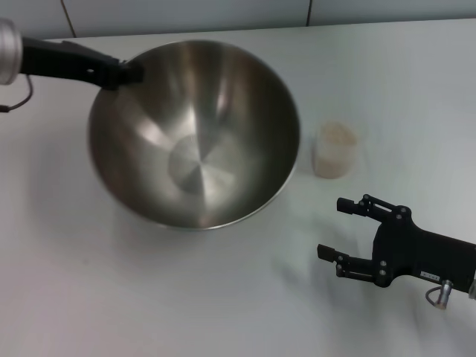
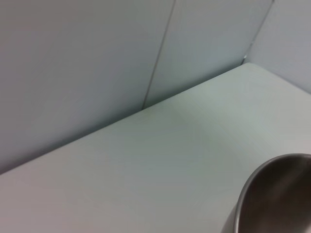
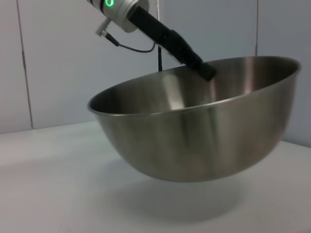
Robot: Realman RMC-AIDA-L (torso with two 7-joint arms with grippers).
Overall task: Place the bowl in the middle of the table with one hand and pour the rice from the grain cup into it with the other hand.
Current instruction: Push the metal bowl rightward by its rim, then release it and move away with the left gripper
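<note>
Left pincer [image 1: 132, 72] clamped on far-left rim of bowl [image 1: 197, 134]; bowl held tilted, clear of the white surface [image 1: 223, 297]; grain cup [image 1: 335, 151] with rice [image 1: 337, 135] upright just right of bowl; right pincer [image 1: 332, 229] near-right, spread wide, holding nothing.

A: State the bowl's condition.
B: The stainless-steel mixing bowl [image 1: 195, 134] is empty, its brushed inside shiny. It is tilted and lifted clear of the table [image 1: 111, 297]; the right wrist view shows a shadowed gap under its base. It hangs over the table's left-centre area, nearer the far edge than the near one.
A: And the grain cup?
B: The translucent grain cup [image 1: 335, 150] stands upright on the table, just beside the bowl's right rim. It holds pale rice [image 1: 337, 135].
</note>
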